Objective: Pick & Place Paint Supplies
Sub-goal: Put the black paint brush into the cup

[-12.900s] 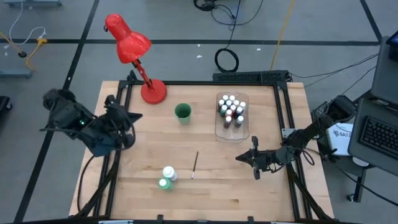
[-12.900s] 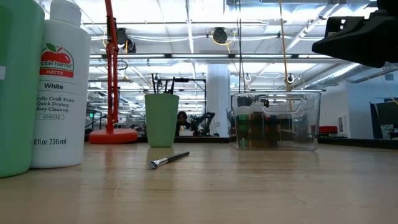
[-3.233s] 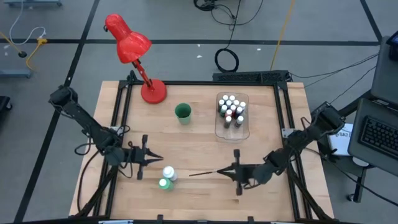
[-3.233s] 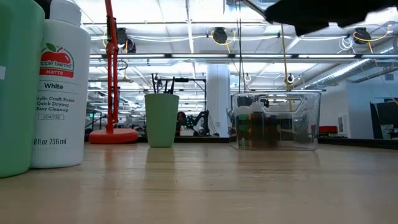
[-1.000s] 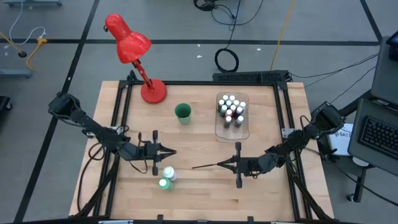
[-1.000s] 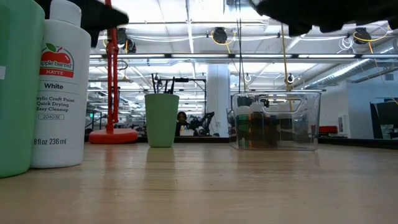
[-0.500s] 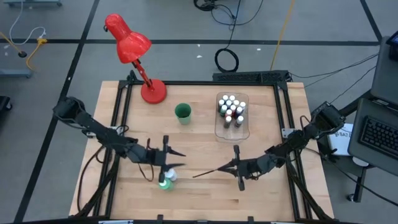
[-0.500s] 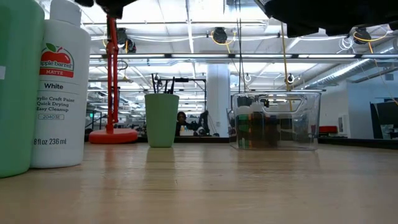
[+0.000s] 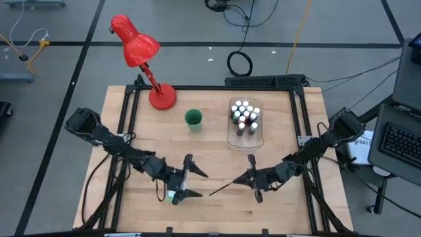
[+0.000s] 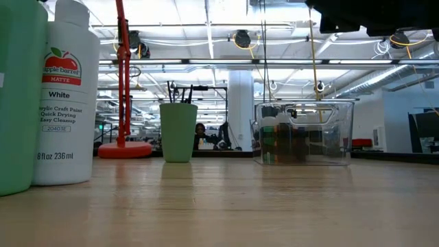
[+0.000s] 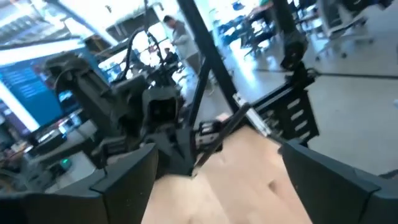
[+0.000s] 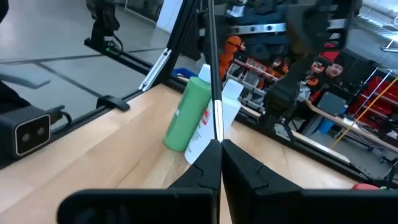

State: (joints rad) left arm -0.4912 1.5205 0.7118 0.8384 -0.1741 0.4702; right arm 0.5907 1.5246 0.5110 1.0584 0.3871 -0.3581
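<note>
My right gripper (image 9: pixel 246 179) is shut on a thin dark-handled brush (image 9: pixel 225 186), which it holds above the table's near middle. My left gripper (image 9: pixel 193 184) is open and empty. It hovers over the big white bottle (image 10: pixel 65 96) and the big green bottle (image 10: pixel 17 96), which stand upright on their bases side by side. Only the green bottle's cap (image 9: pixel 173 195) shows from above. The right wrist view also shows both bottles (image 12: pixel 189 115). Tiny white-capped bottles (image 9: pixel 244 116) stand in the clear tray (image 9: pixel 245 138). My right gripper pinches the brush between its two fingers at the end with the silvery ferrule (image 12: pixel 217 127). The fingers lie about level, coming from the table's right, and run along the brush. The dark handle (image 12: pixel 209 56) sticks out ahead toward the two big bottles. The brush is clear of the table.
A green cup (image 9: pixel 193 118) holding dark-handled brushes (image 10: pixel 182 92) stands at the far middle. A red desk lamp (image 9: pixel 141 56) stands at the far left. A black frame runs along the table's edges (image 9: pixel 217 86). Bare wood lies between the two grippers and the near edge.
My left gripper has moved toward the table's right and near edges and now stands over the two big bottles, and has opened. My right gripper has stayed about in place and turned a little. The brush's free end now points more toward the left edge.
</note>
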